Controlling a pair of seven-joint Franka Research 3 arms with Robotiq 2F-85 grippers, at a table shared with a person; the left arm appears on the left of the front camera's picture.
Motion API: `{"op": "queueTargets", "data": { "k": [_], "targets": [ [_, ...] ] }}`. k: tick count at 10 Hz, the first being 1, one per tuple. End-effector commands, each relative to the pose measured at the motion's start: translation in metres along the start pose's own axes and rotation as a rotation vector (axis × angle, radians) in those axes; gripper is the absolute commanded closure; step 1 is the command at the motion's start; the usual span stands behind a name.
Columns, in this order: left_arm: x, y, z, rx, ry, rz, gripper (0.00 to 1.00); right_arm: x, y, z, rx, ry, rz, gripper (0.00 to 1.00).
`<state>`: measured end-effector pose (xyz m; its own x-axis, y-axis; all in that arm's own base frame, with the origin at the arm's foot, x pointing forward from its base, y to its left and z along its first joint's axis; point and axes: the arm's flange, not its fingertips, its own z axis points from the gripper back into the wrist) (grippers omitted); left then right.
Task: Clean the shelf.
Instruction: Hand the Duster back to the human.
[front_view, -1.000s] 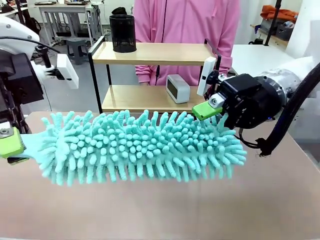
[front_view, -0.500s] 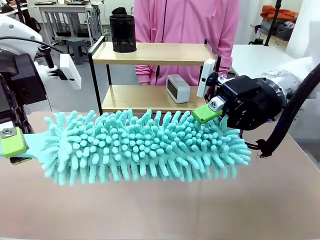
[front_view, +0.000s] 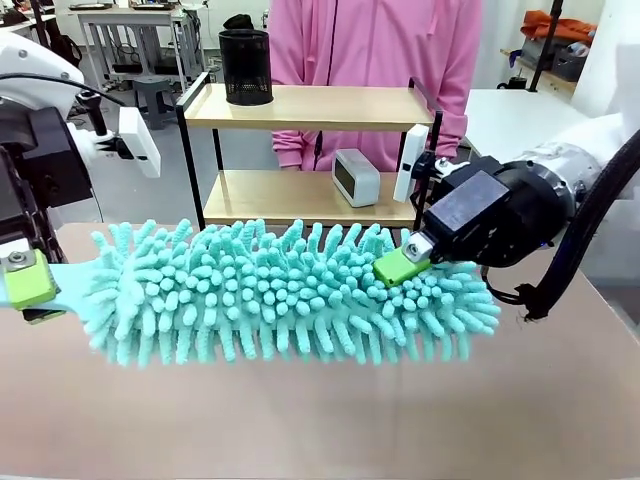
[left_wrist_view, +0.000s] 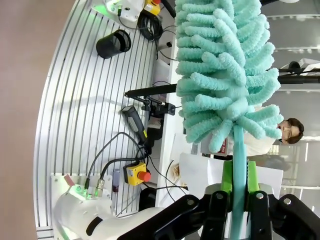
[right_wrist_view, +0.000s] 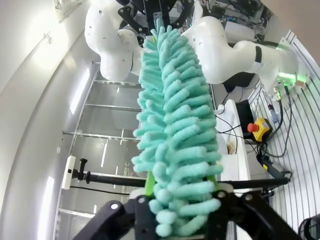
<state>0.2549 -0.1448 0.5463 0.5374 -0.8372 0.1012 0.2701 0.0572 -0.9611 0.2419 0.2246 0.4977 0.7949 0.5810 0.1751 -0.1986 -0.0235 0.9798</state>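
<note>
Teal chenille duster (front_view: 290, 292) — held level above the table (front_view: 320, 420), its flat handle pinched in the left gripper (front_view: 28, 285), its far end being clamped by the right gripper (front_view: 402, 266). Shelf (front_view: 305, 150) — stands behind, before a person in pink (front_view: 372, 50).

The duster (front_view: 290, 290) lies crosswise above the near table (front_view: 320, 420), stretched between the two arms. Its left end sits in the left gripper (front_view: 30, 285), its right end in the right gripper (front_view: 400, 268) (the left clamped on it, the right still closing). Behind the duster stands the shelf (front_view: 300, 108), with the person (front_view: 375, 60) behind that. On the shelf's top board, at its left, stands a mesh cup (front_view: 245, 66). On the lower board, toward the right, sits a small clock (front_view: 356, 177). Another table (front_view: 510, 115) lies right of the shelf.
</note>
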Motion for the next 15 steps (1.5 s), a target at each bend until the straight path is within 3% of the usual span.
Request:
{"op": "queueTargets", "data": {
  "k": [1, 2, 8, 9, 10, 11, 13, 14, 15],
  "targets": [
    [0.005, -0.002, 0.006, -0.02, -0.044, -0.011, 0.87, -0.016, -0.003, -0.002, 0.002, 0.022, -0.017, 0.95],
    [0.005, -0.002, 0.006, -0.022, -0.046, -0.007, 0.87, -0.016, -0.003, -0.002, -0.004, 0.025, -0.026, 1.0],
    [0.003, -0.002, 0.006, -0.012, -0.033, -0.013, 0.87, -0.014, -0.006, 0.0, 0.0, 0.019, -0.039, 1.0],
    [0.003, -0.003, 0.007, -0.013, -0.037, -0.018, 0.48, -0.014, -0.006, 0.0, -0.001, 0.023, -0.043, 1.0],
    [0.002, -0.005, 0.009, -0.003, -0.051, -0.025, 0.3, -0.013, -0.006, 0.0, 0.0, 0.028, -0.05, 1.0],
    [0.0, -0.007, 0.015, 0.006, -0.071, -0.028, 0.0, -0.014, -0.006, 0.0, 0.005, 0.029, -0.053, 1.0],
    [-0.008, -0.011, 0.031, 0.03, -0.136, -0.036, 0.0, -0.014, -0.005, 0.007, 0.012, 0.018, -0.057, 1.0],
    [-0.016, -0.011, 0.044, 0.047, -0.186, -0.037, 0.05, -0.014, -0.005, 0.014, 0.007, 0.006, -0.062, 1.0],
    [-0.029, -0.01, 0.061, 0.077, -0.27, -0.022, 0.0, -0.015, -0.003, 0.023, 0.011, -0.007, -0.076, 1.0]
  ]
}}
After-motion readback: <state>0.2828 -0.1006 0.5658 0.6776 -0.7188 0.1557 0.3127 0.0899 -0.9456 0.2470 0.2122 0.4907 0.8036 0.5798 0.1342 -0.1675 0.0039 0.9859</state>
